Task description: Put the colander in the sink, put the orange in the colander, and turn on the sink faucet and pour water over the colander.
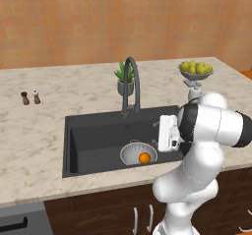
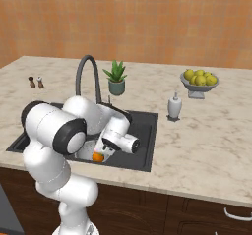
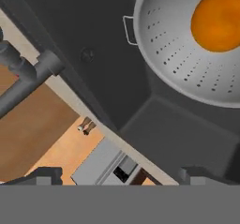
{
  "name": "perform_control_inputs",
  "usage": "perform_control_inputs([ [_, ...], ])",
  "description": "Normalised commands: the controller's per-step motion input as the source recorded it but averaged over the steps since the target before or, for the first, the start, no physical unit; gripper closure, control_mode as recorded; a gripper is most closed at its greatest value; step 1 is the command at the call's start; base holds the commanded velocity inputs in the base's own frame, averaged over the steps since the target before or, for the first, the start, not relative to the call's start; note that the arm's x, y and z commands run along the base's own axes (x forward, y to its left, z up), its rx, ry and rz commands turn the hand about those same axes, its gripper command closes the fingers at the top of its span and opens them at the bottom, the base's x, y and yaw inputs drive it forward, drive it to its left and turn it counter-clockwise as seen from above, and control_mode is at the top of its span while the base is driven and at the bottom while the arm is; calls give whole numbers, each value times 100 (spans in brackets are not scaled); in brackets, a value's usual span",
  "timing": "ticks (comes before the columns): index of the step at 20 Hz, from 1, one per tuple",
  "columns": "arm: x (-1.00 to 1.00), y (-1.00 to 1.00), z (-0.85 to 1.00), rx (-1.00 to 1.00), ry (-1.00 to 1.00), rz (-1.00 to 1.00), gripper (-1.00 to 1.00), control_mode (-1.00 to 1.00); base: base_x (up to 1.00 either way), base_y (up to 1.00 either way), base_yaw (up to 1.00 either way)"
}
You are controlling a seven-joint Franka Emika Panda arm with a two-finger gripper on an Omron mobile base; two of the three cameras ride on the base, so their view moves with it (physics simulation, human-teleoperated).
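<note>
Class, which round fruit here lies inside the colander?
The orange, alone in the colander in the sink; the yellow-green fruits sit in a footed bowl on the counter.

Orange inside colander, in sink

One colander is sitting in one sink, and one orange is lying inside it. One faucet, one plant, one fruit bowl, one soap bottle and two shakers are standing on the counter.
</note>
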Motion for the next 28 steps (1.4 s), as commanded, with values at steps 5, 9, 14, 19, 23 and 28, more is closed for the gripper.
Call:
perform_control_inputs([
  [5,0,0,84,17,0,-3,-100,-100,0,0,0],
  [9,0,0,63,14,9,0,-100,-100,0,0,0],
  [14,0,0,39,18,25,-2,-100,-100,0,0,0],
  [19,1,0,10,6,8,-1,-100,-100,0,0,0],
  [23,0,0,0,0,-7,-1,-100,-100,0,0,0],
  [28,7,0,0,0,-5,-1,-100,-100,0,0,0],
])
